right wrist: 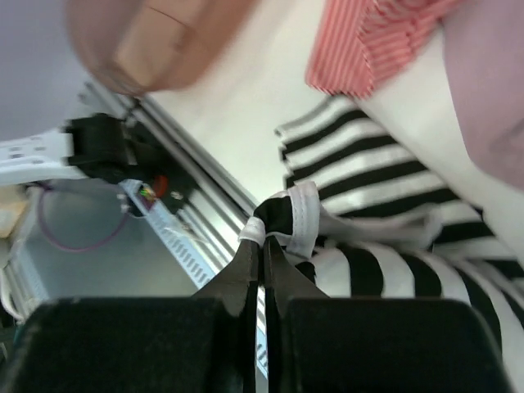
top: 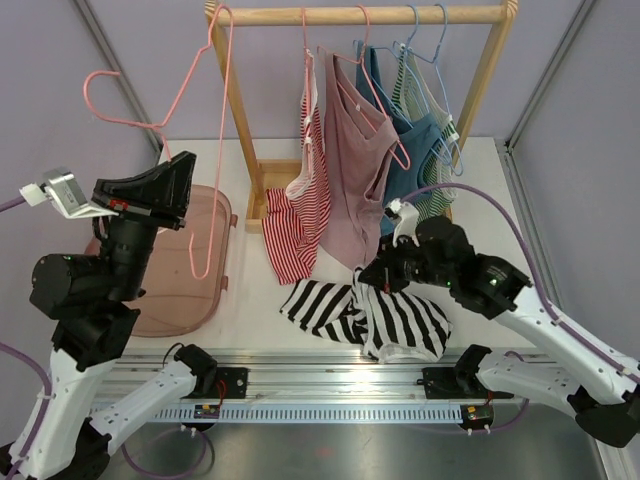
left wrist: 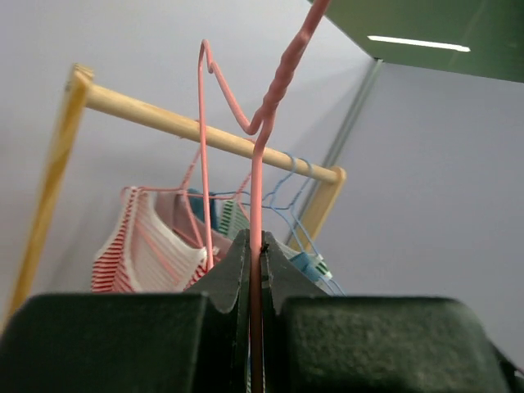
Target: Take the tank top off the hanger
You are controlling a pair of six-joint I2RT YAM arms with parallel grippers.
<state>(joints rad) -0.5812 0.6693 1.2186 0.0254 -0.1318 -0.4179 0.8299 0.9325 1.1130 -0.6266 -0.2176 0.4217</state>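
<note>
The left gripper [top: 186, 163] is pinching the wire of the pink hanger [left wrist: 257, 196] between fingers pressed tight together. It is holding the hanger up in the air by the left end of the wooden rack [top: 370, 15], and no garment is hanging on it. The black-and-white striped tank top [top: 400, 320] is lying crumpled on the table [top: 250, 300] in front of the rack. The right gripper [right wrist: 264, 246] is nipping the top's white-bound edge, jaws closed on the fabric, low over the table's near side. Judging from this, the separating itself looks done, and the arms are now holding the two things apart. The next move is probably calling for the right fingers to part and let the cloth settle without dragging it. The left arm, meanwhile, is needing somewhere to set the hanger down, perhaps by the pink bin [top: 190, 300], clear of the other tops [top: 345, 170] on the rail.
</note>
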